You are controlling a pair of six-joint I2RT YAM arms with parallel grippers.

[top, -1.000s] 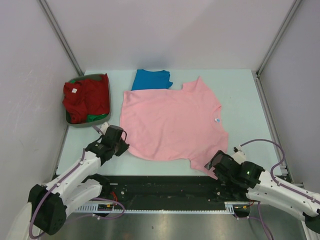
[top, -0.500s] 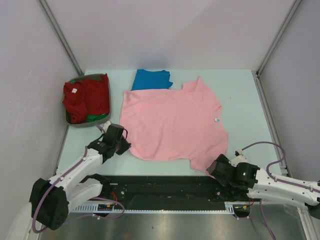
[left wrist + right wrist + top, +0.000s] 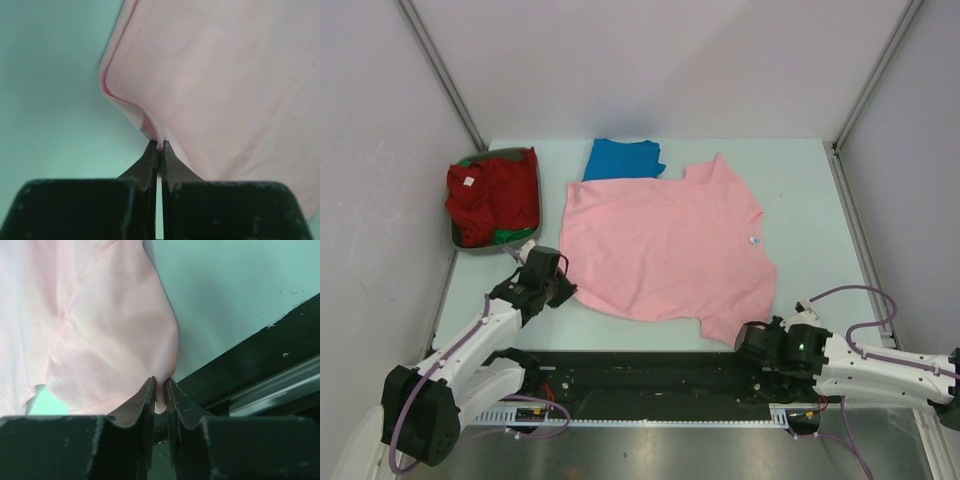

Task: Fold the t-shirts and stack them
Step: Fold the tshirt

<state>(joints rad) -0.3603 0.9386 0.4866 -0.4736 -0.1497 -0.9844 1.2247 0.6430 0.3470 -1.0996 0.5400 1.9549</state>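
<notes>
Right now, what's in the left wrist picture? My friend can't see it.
The left gripper has its two black jaws shut on a fold at the edge of a pink t-shirt. The shirt fills the right side; pale green table shows on the left.

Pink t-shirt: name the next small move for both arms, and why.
Probably raise both grippers together a little, lifting the near edge off the table. The left gripper is shut on the hem of the pink t-shirt, the right gripper on its near sleeve.
</notes>
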